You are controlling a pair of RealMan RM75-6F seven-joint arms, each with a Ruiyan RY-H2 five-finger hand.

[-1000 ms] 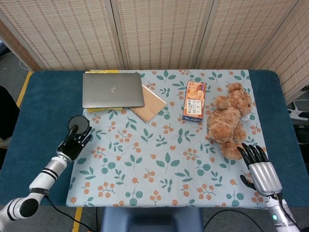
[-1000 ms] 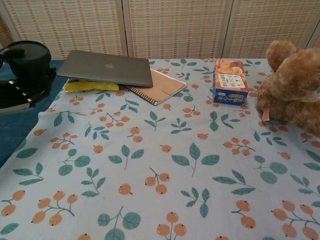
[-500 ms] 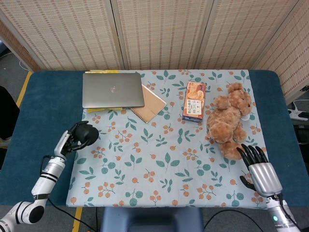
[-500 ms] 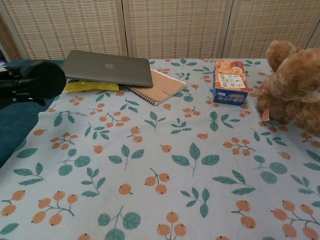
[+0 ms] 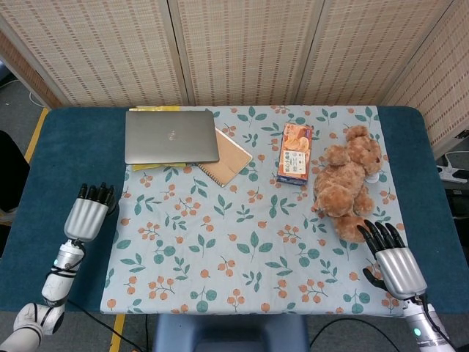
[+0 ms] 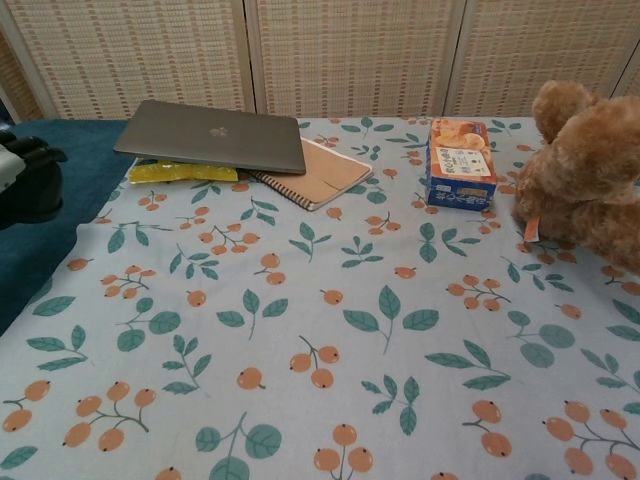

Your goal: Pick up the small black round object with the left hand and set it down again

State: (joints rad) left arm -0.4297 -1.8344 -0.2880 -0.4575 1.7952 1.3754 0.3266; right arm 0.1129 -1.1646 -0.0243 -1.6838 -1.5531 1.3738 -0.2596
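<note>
In the chest view the small black round object (image 6: 38,188) shows at the far left edge, low over the blue table. My left hand (image 6: 12,165) grips it from above, dark fingers curled over its top. In the head view that left hand (image 5: 88,215) lies just off the cloth's left edge with its silver back facing up, and it hides the object. My right hand (image 5: 396,262) hovers at the near right corner with its fingers spread and nothing in it, just in front of the teddy bear's foot.
A grey laptop (image 5: 171,136) lies on a yellow folder and a brown notebook (image 5: 226,157) at the back left. A biscuit box (image 5: 294,153) and a brown teddy bear (image 5: 347,181) stand at the right. The floral cloth (image 5: 242,242) covers the blue table (image 5: 66,154).
My left hand has turned its back upward and moved left, off the cloth onto the blue table, taking the black object lower. The right hand has not moved.
</note>
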